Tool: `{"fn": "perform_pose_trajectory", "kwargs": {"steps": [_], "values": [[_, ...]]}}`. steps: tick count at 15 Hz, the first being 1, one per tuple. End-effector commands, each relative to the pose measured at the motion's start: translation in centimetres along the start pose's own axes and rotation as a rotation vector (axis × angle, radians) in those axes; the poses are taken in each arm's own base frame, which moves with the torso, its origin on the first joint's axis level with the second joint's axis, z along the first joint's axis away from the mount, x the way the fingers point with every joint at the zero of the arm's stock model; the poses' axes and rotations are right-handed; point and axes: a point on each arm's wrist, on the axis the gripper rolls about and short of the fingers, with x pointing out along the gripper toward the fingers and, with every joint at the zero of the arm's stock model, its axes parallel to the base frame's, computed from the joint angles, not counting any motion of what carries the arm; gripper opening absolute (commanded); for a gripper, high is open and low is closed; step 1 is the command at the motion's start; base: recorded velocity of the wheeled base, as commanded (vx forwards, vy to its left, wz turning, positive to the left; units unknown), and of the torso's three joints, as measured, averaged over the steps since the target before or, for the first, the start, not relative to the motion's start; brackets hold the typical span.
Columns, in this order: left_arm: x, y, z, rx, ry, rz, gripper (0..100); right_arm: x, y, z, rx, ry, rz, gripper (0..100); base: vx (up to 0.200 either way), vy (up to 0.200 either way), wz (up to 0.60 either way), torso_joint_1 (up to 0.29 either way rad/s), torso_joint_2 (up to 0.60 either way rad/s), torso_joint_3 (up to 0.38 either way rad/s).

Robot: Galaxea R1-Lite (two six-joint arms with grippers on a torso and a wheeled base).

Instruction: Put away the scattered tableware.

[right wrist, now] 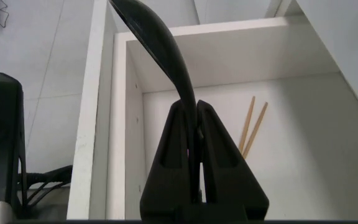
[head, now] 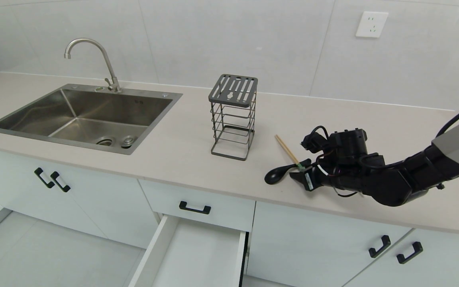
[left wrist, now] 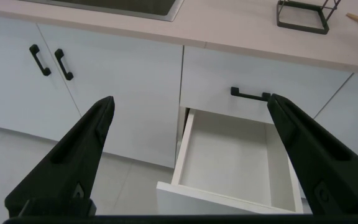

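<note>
Right hand closing at handle of black spoon. I judge spoon light, stiff, slick; lies on counter, may pivot. Left hand wide open, empty.

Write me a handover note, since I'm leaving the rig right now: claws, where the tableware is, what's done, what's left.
Left claw: open, empty, facing the open drawer.
Right claw: closing by the black spoon, low over the counter.
Chopsticks: lying on the counter beside the spoon.
Done: drawer open.
Left: put away the chopsticks, then the spoon.
</note>
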Motion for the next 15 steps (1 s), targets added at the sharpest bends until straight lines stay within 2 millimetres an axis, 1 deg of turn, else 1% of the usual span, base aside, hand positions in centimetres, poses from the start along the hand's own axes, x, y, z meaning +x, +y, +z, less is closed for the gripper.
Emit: {"fn": "perform_pose_trajectory", "kwargs": {"steps": [1, 3, 6, 8, 9, 10, 12, 15], "values": [[0.0, 0.0, 0.0, 0.000, 0.001, 0.000, 100, -0.5, -0.1, 0.2, 0.018, -0.005, -0.015, 0, 0.000, 0.000, 0.00, 0.000, 0.00, 0.000], [0.0, 0.0, 0.0, 0.000, -0.001, 0.000, 100, -1.4, -0.1, 0.0, 0.026, -0.003, -0.031, 0, 0.000, 0.000, 0.00, 0.000, 0.00, 0.000], [0.0, 0.0, 0.0, 0.001, 0.002, 0.000, 100, -3.1, -0.7, 0.0, 0.038, -0.012, -0.051, 0, 0.000, 0.000, 0.00, 0.000, 0.00, 0.000], [0.0, 0.0, 0.0, 0.000, 0.001, 0.000, 100, -4.5, -1.0, 0.5, 0.041, -0.039, -0.063, 0, 0.000, 0.000, 0.00, 0.000, 0.00, 0.000], [0.0, 0.0, 0.0, 0.000, 0.001, 0.000, 100, -5.5, -1.1, 0.3, 0.044, -0.042, -0.069, 0, 0.000, 0.000, 0.00, 0.000, 0.00, 0.000], [0.0, 0.0, 0.0, 0.000, 0.001, 0.000, 100, -5.9, -1.0, 0.1, 0.043, -0.046, -0.070, 0, 0.000, 0.000, 0.00, 0.000, 0.00, 0.000], [0.0, 0.0, 0.0, 0.001, 0.001, -0.001, 100, -7.4, -0.6, -0.7, 0.040, -0.052, -0.060, 0, 0.000, 0.000, 0.00, 0.000, 0.00, 0.000], [0.0, 0.0, 0.0, 0.003, 0.002, -0.001, 100, -9.9, 0.2, -0.9, 0.028, -0.077, -0.046, 0, 0.000, 0.000, 0.00, 0.000, 0.00, 0.000]]}}
